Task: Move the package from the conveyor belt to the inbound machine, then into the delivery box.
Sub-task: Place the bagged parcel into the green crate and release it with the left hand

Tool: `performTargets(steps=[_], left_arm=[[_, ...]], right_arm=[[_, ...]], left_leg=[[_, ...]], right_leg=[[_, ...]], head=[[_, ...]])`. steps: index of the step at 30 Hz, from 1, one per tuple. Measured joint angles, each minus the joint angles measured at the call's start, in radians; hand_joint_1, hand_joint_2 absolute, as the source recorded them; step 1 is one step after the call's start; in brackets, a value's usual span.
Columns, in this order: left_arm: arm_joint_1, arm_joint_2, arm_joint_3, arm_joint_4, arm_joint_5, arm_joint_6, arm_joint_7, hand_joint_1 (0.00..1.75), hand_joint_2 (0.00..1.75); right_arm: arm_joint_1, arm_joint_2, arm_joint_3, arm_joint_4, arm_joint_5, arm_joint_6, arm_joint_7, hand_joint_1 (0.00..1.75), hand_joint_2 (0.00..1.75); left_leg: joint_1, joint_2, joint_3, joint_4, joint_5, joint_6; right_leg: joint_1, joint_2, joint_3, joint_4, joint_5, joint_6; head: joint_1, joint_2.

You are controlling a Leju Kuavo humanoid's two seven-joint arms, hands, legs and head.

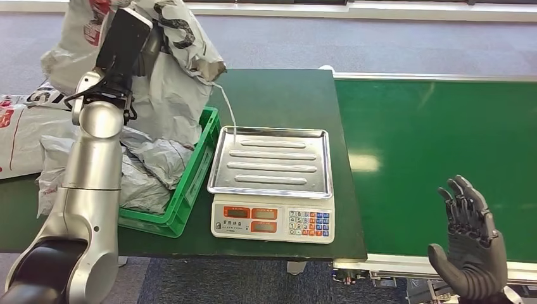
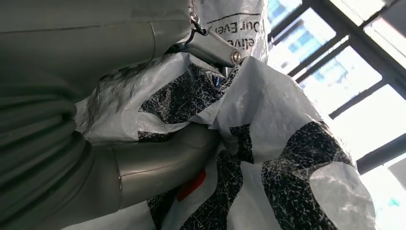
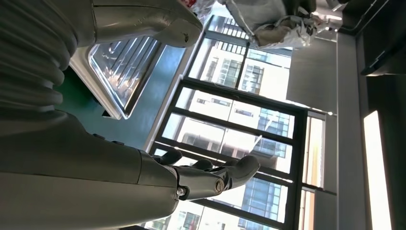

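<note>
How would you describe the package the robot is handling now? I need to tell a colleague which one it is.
Start at the green crate left of the scale on the dark green table. Above the crate, the left hand holds a white plastic mailer bag up in the air. Unlike the grey bags lying in the crate, it hangs raised and bears bold black lettering.

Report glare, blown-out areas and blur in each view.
Head view: sharp; a pale glare patch on the belt, reflections on the scale's tray. Left wrist view: windows blown out white behind the package, the near left hand soft. Right wrist view: bright windows, right hand backlit.
</note>
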Motion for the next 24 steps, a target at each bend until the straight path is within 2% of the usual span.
performTargets(steps=[7, 8, 9, 11, 12, 13, 17, 24], left_arm=[[-0.011, 0.031, 0.003, 0.012, -0.129, 0.09, 0.057, 1.73, 1.75], [-0.016, 0.034, 0.003, 0.025, -0.145, 0.092, 0.071, 1.53, 1.75], [-0.022, 0.037, 0.003, 0.043, -0.162, 0.093, 0.086, 1.16, 1.75], [-0.042, 0.042, 0.003, 0.096, -0.205, 0.102, 0.121, 0.3, 1.75], [-0.054, 0.045, 0.003, 0.132, -0.23, 0.113, 0.136, 0.07, 1.75], [-0.066, 0.046, 0.003, 0.171, -0.255, 0.131, 0.151, 0.0, 1.75], [-0.115, 0.048, 0.003, 0.336, -0.326, 0.212, 0.182, 0.0, 1.75], [-0.149, 0.046, 0.022, 0.537, -0.321, 0.229, 0.166, 0.0, 1.75]], right_arm=[[-0.009, 0.006, -0.001, 0.004, 0.015, 0.0, 0.0, 0.0, 1.75], [-0.011, 0.007, -0.001, 0.005, 0.017, 0.0, 0.0, 0.0, 1.75], [-0.013, 0.008, -0.001, 0.007, 0.018, 0.0, 0.0, 0.0, 1.75], [-0.018, 0.01, -0.001, 0.011, 0.018, 0.0, 0.0, 0.0, 1.75], [-0.023, 0.01, -0.001, 0.015, 0.018, 0.0, 0.001, 0.0, 1.75], [-0.029, 0.01, -0.001, 0.019, 0.018, 0.0, 0.001, 0.0, 1.75], [-0.064, 0.011, 0.0, 0.042, 0.019, 0.0, 0.011, 0.0, 1.75], [-0.103, 0.011, 0.003, 0.083, -0.008, 0.0, 0.031, 0.0, 1.75]], left_leg=[[0.0, 0.0, 0.0, 0.0, 0.001, 0.0], [0.0, 0.0, 0.0, 0.0, 0.001, 0.0], [0.0, 0.0, 0.0, 0.0, 0.001, 0.0], [0.0, -0.001, 0.0, 0.0, 0.001, -0.001], [0.0, -0.001, 0.0, 0.0, 0.001, -0.001], [0.0, -0.001, 0.0, 0.0, 0.002, -0.001], [0.0, 0.0, 0.0, 0.0, 0.002, -0.001], [0.0, 0.0, -0.001, 0.0, 0.002, -0.001]], right_leg=[[0.0, 0.0, 0.0, 0.0, 0.001, 0.0], [0.0, 0.0, 0.0, 0.0, 0.001, 0.0], [0.0, 0.0, 0.0, 0.0, 0.001, 0.0], [0.0, 0.0, 0.0, 0.0, 0.001, 0.0], [0.0, 0.0, 0.0, 0.0, 0.001, 0.0], [0.0, 0.0, 0.0, 0.0, 0.001, 0.0], [0.0, 0.0, 0.0, 0.0, 0.001, 0.0], [0.0, 0.0, -0.001, 0.0, 0.001, 0.0]], head=[[0.0, 0.0], [0.0, 0.0], [0.0, 0.0], [0.0, 0.0], [0.0, 0.0], [0.0, 0.0], [0.0, 0.0], [0.0, 0.0]])
